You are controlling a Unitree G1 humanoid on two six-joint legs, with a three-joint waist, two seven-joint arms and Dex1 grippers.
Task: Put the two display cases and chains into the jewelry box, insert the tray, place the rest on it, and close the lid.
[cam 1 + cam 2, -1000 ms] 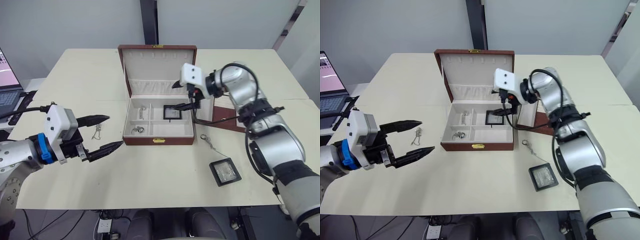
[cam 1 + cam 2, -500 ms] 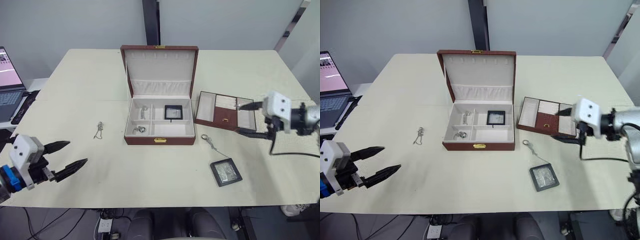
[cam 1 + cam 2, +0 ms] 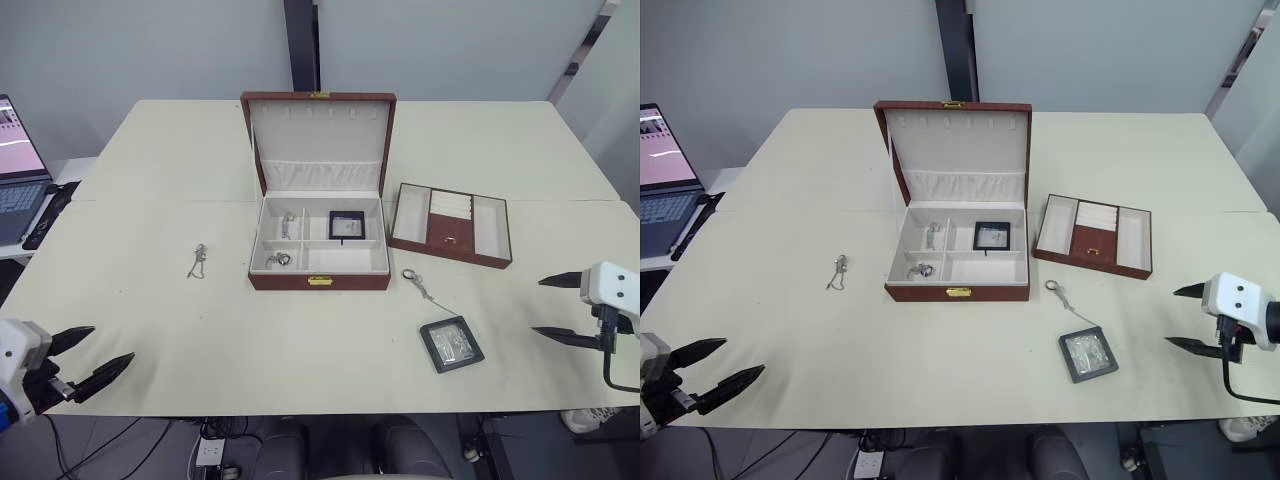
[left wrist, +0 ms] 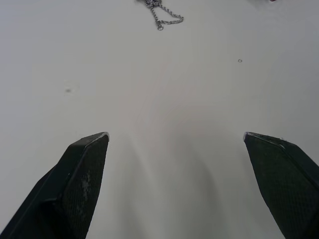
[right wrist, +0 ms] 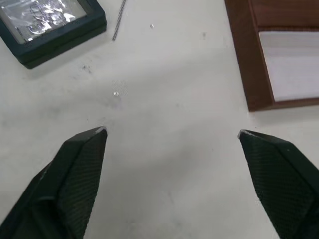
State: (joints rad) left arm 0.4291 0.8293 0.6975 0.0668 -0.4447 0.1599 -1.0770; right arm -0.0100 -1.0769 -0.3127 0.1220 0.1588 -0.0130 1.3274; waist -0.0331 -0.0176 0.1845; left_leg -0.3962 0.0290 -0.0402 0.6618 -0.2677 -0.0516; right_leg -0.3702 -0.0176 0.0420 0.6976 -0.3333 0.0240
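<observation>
The jewelry box (image 3: pixel 290 281) stands open mid-table with its lid (image 3: pixel 318 140) upright. One display case (image 3: pixel 347 224) lies in its back right compartment, and small chains (image 3: pixel 277 259) rest in the left compartments. The other display case (image 3: pixel 451 343) lies on the table in front of the tray (image 3: pixel 447 251), which sits right of the box. One chain (image 3: pixel 197 260) lies left of the box, and a ringed chain (image 3: pixel 422 288) lies at its front right. My left gripper (image 3: pixel 112 344) is open over the near left corner. My right gripper (image 3: pixel 537 307) is open, right of the loose case.
A laptop (image 3: pixel 15 160) sits off the table's left edge. The near table edge runs just below both grippers. In the right wrist view, the loose case (image 5: pixel 50 22) and a corner of the tray (image 5: pixel 279 55) lie ahead of the fingers.
Both arms have drawn back toward the near table edge. The right gripper went from the box past the tray to the right edge, and the left to the near left corner.
</observation>
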